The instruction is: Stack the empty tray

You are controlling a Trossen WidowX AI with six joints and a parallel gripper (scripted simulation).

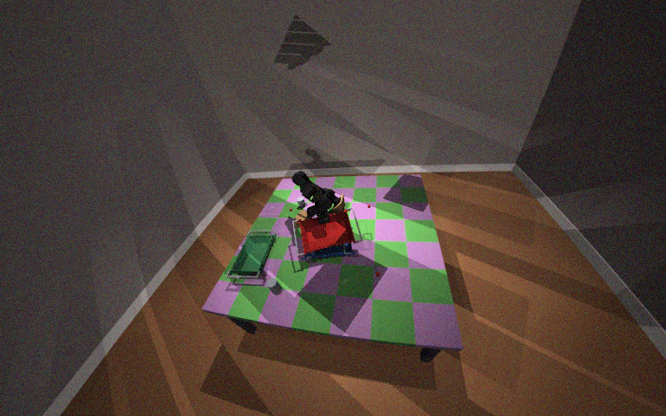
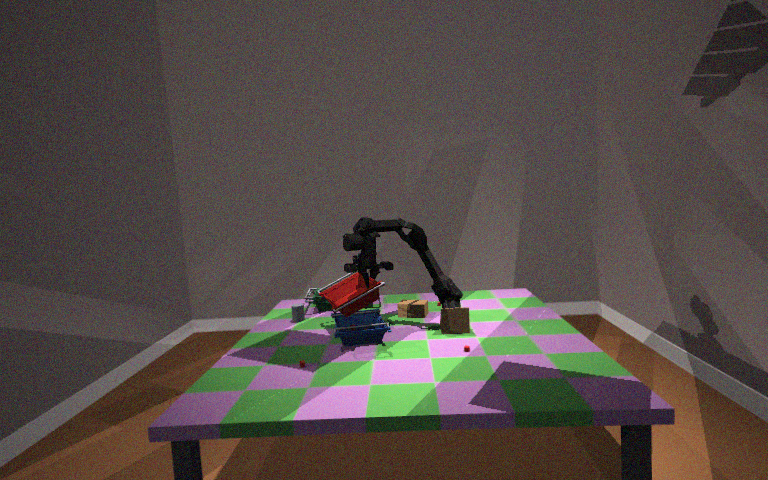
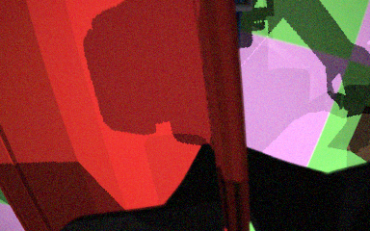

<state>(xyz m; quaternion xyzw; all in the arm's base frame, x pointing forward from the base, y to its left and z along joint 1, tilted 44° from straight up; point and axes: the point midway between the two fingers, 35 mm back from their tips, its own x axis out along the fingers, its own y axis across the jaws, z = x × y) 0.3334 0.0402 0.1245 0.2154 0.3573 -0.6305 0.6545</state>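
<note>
My gripper (image 1: 321, 219) (image 2: 367, 286) (image 3: 232, 192) is shut on the long rim of the empty red tray (image 1: 338, 230) (image 2: 345, 295) (image 3: 188, 72). The red tray hangs tilted, one end much higher than the other in the exterior view. It is above the blue tray (image 1: 328, 254) (image 2: 362, 336), its lower part close to the blue rim; whether they touch I cannot tell. The blue tray stands upright on the table. A wire bar (image 2: 362, 326) shows across its near side; how its bars lie over its top is unclear. Its load is hidden by the red tray.
A green tray (image 1: 255, 252) (image 2: 321, 301) with wire bars stands to the left in the top view. A grey cylinder (image 1: 274, 286) (image 2: 297, 313) stands near it. Brown boxes (image 2: 454, 320) (image 2: 412, 309) stand by the arm's base. Small red cubes (image 1: 377, 274) (image 2: 301, 363) (image 2: 466, 348) lie scattered.
</note>
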